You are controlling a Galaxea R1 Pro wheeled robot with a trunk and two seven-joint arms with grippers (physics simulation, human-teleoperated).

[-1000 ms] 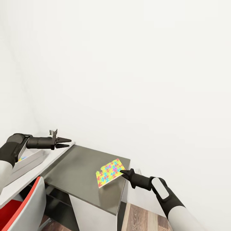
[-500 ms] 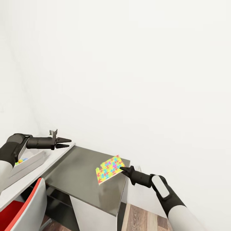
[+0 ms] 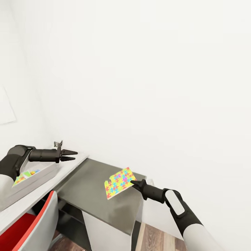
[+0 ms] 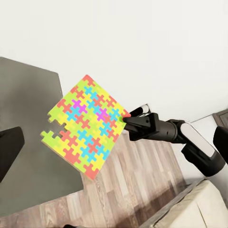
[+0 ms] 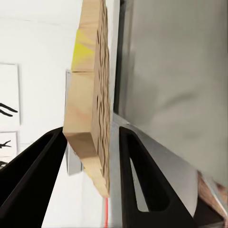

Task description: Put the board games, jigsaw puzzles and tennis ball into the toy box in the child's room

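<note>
Since a second ago the head camera has swung, so the grey desk corner and the red chair (image 3: 33,226) sit further right in the frame, more of the toy box (image 3: 38,176) shows at lower left, and the jigsaw puzzle (image 3: 119,182) has risen slightly higher above the dark-grey table section (image 3: 87,188).

In the head view, the right gripper (image 3: 134,183) pinches the puzzle by one corner at lower centre, tilted above the desk. The left gripper (image 3: 71,155), at middle left, has its fingers wide open and holds nothing; a coloured item already lies in the box.

In the left wrist view, the puzzle (image 4: 84,126) hangs at centre, held at its right corner by the right gripper (image 4: 129,120).

In the right wrist view, the puzzle's edge (image 5: 90,95) sits between the two fingers (image 5: 142,175).

A corner grip on a thin board looks weak; I judge it may pivot or slip during the carry to the box.
</note>
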